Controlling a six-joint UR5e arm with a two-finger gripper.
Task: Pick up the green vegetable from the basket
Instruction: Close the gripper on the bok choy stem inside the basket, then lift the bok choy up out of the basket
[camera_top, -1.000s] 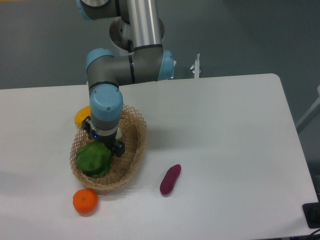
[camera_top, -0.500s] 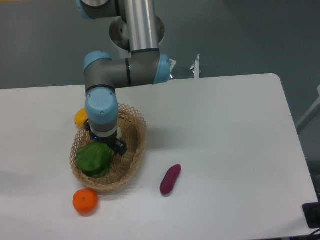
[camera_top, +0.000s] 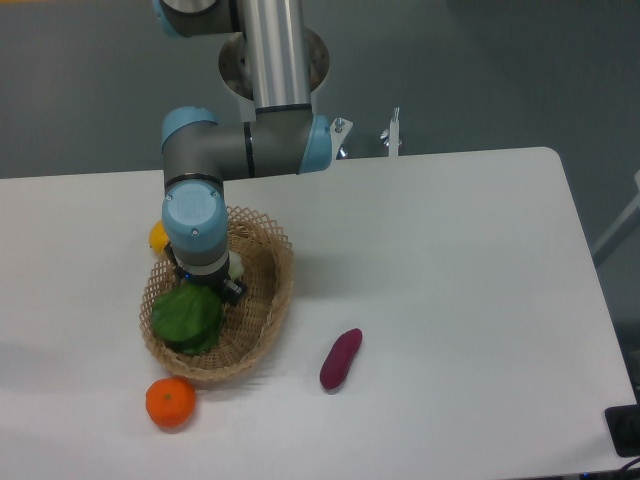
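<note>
The green vegetable (camera_top: 186, 320), a bok choy with broad dark green leaves, lies in the left part of the tan wicker basket (camera_top: 262, 305). Its pale stem end is only partly hidden by the arm. My gripper (camera_top: 208, 287) reaches down into the basket right above the vegetable's upper end. The wrist covers the fingers, so I cannot tell whether they are open or shut, or whether they touch the vegetable.
An orange fruit (camera_top: 170, 402) sits on the table just in front of the basket. A purple sweet potato (camera_top: 341, 358) lies to the basket's right. A yellow-orange pepper (camera_top: 158, 236) shows partly behind the basket, beside the arm.
The arm's wrist has shifted a little to the left over the basket. The green vegetable and the basket have stayed in place.
</note>
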